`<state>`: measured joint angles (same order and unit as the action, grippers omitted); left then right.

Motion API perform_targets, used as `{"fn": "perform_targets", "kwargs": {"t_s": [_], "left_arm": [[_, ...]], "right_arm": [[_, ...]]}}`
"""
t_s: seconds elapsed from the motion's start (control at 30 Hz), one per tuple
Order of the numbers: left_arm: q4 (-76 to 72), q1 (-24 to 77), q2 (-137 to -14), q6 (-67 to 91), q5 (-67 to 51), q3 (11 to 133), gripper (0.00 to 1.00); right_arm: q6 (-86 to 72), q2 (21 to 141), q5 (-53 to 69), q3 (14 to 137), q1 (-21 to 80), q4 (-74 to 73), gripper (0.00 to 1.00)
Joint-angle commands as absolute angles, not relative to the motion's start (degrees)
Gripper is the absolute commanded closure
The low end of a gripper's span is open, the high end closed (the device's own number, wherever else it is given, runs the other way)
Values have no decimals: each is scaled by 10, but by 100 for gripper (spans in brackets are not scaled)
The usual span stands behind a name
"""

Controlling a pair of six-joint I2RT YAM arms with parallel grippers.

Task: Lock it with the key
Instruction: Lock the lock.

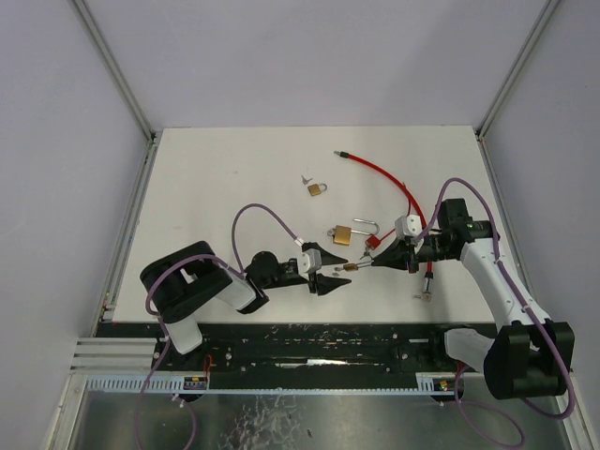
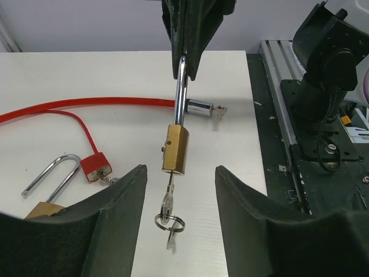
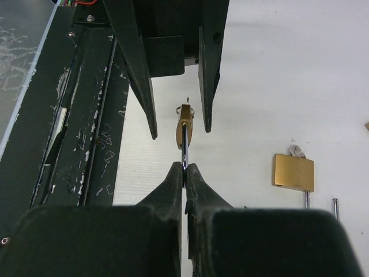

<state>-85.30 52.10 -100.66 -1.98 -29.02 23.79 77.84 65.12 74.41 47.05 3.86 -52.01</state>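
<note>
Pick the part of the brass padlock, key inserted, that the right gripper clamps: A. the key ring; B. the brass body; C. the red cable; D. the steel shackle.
D: the right gripper, jaws shut, pinches the shackle, while the brass body and key stick out free beyond it.

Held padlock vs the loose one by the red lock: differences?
The held padlock is gripped by its shackle in the right gripper; the loose padlock lies flat on the table. The held padlock has a key in it; the loose padlock's keyhole isn't visible. Both have brass bodies.
</note>
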Motion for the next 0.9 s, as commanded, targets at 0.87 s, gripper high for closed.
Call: {"fn": "perform_targets", "kwargs": {"t_s": [0.87], "left_arm": [[-857,527,-1014,-46,-282,266,78]], "right_arm": [[776,658,754,466,59,-502,100]]}}
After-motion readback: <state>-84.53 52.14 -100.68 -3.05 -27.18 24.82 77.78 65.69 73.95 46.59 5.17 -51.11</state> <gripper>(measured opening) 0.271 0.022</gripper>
